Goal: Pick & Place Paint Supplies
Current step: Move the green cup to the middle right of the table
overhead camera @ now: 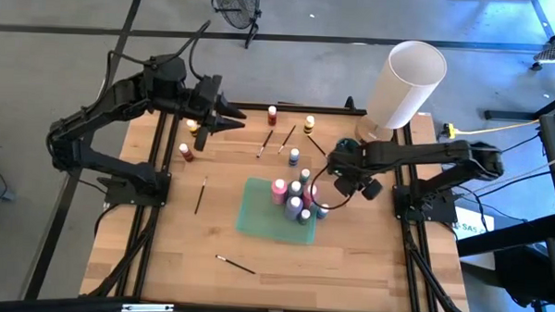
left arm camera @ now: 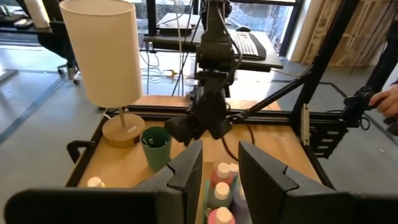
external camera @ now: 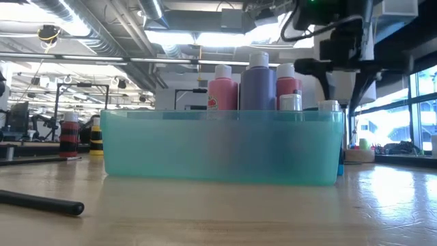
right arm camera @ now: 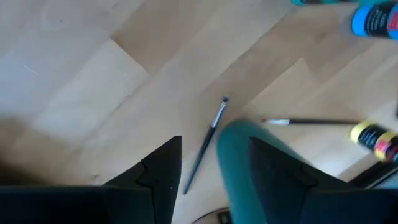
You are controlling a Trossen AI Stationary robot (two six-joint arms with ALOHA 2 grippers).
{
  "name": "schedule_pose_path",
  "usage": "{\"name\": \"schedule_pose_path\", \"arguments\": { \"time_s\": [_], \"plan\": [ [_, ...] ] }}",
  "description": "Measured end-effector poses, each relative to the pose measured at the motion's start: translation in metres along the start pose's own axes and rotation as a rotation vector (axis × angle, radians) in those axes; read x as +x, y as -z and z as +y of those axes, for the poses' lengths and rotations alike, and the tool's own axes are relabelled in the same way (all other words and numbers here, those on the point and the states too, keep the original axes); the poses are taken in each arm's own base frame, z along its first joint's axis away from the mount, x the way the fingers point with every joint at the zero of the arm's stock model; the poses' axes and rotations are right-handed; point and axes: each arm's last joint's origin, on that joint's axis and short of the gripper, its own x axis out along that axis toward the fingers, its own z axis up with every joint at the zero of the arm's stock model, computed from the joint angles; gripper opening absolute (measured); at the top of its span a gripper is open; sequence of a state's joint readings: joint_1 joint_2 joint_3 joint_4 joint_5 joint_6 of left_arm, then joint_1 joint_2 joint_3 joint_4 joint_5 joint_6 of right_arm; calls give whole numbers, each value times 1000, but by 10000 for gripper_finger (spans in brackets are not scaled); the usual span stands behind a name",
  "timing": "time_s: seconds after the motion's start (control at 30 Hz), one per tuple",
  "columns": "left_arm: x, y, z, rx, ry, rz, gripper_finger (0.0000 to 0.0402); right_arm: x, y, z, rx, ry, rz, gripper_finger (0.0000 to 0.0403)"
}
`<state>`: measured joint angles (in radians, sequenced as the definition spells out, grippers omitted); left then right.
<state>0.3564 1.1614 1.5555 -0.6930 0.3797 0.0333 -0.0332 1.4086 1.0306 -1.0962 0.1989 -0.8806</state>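
Both claws stand empty with fingers parted: left claw (overhead camera: pixel 231 115) back-left, right claw (overhead camera: pixel 346 182) beside the teal tray (overhead camera: pixel 257 215).

**What the views hide**

In the low view the teal bin (external camera: pixel 222 147) hides the lower bodies of the bottles inside; only the tops of the pink bottle, purple bottle and a few others rise above its frosted wall. A dark brush (external camera: pixel 41 200) is cut off by that picture's edge. In the right wrist view a blurred green shape (right arm camera: pixel 249 168) sits between the fingers; what it is cannot be told. The blue bottle (right arm camera: pixel 376 20) there is cropped at the edge. Labels on every bottle are too small to read.
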Motion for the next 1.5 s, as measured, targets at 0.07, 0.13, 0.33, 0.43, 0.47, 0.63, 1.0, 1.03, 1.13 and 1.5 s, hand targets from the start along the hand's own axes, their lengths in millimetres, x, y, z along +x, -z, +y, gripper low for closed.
{"name": "schedule_pose_path", "arguments": {
  "time_s": [0.07, 0.13, 0.33, 0.43, 0.47, 0.63, 1.0, 1.03, 1.13, 1.5],
  "plan": [
    [1, 0, -2, -13, 11, 1, 98, 3, -3, -3, -36, 10, -17, 183],
    [2, 0, -5, -24, 23, 3, 98, 5, -5, -7, -35, 9, -59, 183],
    [4, 0, -14, -39, 65, 7, 98, 13, -7, -15, -33, 10, -93, 183],
    [5, 0, -18, -49, 82, 10, 98, 19, -6, -17, -34, -31, -116, 183],
    [6, 0, -19, -51, 79, 10, 98, 21, -6, -17, -30, -40, -125, 183],
    [7, 0, -23, -63, 36, 13, 98, 30, -2, -17, -13, -50, -129, 183],
    [8, -3, -26, -51, 6, -13, 98, 33, -5, -19, -16, -42, -186, 183],
    [8, -3, -26, -50, 6, -18, 98, 34, -5, -19, -17, -43, -185, 183],
    [8, -3, -26, -50, 6, -20, 98, 36, -6, -20, -20, -55, -198, 183],
    [8, -3, -26, -50, 6, -20, 98, 38, -4, -24, 1, -58, -229, 173]
  ]
}}
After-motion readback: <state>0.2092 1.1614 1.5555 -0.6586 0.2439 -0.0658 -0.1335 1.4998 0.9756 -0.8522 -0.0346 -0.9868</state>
